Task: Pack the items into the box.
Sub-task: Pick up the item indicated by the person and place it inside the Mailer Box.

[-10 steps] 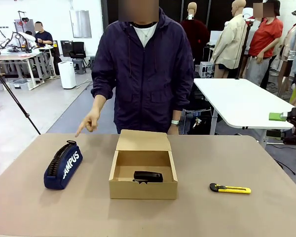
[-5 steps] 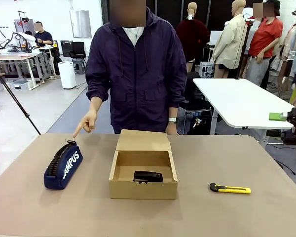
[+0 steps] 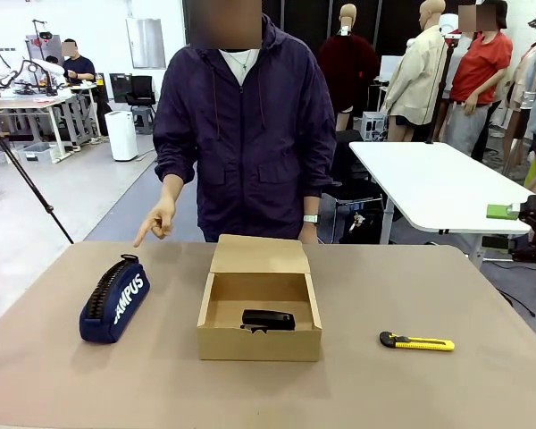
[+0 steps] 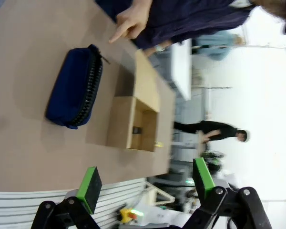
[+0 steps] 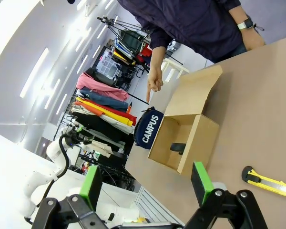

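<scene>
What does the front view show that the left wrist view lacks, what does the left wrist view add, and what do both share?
Front view adds: the white CAMPUS lettering on the pencil case. Left wrist view adds: the open left gripper. Shared: the pencil case, the box holding a black stapler, and the person's pointing hand.

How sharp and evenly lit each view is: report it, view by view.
Front view: sharp, evenly lit, with soft shadows under the box and pencil case. Left wrist view: rolled sideways, the room beyond the table washed out white. Right wrist view: tilted, ceiling strip lights flaring at upper left, yet the pencil case lettering reads clearly.
</scene>
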